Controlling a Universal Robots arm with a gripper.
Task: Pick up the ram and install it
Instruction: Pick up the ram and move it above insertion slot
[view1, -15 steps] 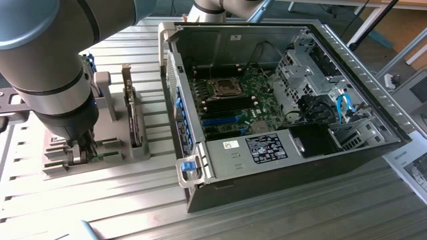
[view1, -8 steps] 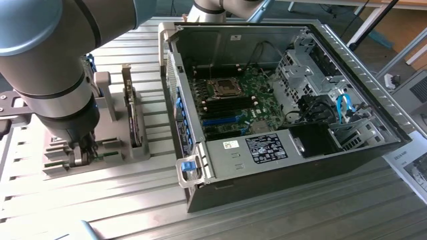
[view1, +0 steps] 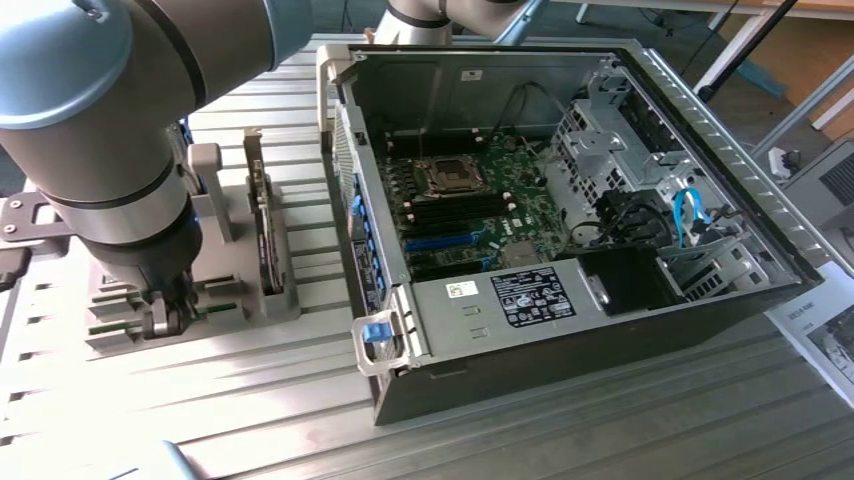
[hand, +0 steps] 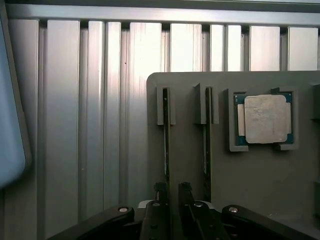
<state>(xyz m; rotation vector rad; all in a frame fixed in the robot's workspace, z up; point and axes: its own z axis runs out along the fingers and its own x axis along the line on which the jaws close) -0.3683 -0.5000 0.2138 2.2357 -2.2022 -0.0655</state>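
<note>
The ram (hand: 166, 150) stands edge-on in a slot of the grey holder plate (hand: 190, 210), seen as a thin dark strip. My gripper (hand: 172, 192) is right over its near end, open, one finger (hand: 160, 192) on each side of the strip with a narrow gap. A second thin stick (hand: 205, 145) sits in the neighbouring slot. In the exterior view the gripper (view1: 167, 315) is low on the holder (view1: 220, 305), to the left of the open computer case (view1: 694, 130). The green motherboard (view1: 527, 195) lies inside the case.
A square silver CPU chip (hand: 265, 119) rests in a pocket of the holder beside the slots. A circuit card (view1: 267, 235) stands upright on the holder. The table is ribbed aluminium (hand: 100, 125). Papers (view1: 827, 340) lie at the exterior view's right.
</note>
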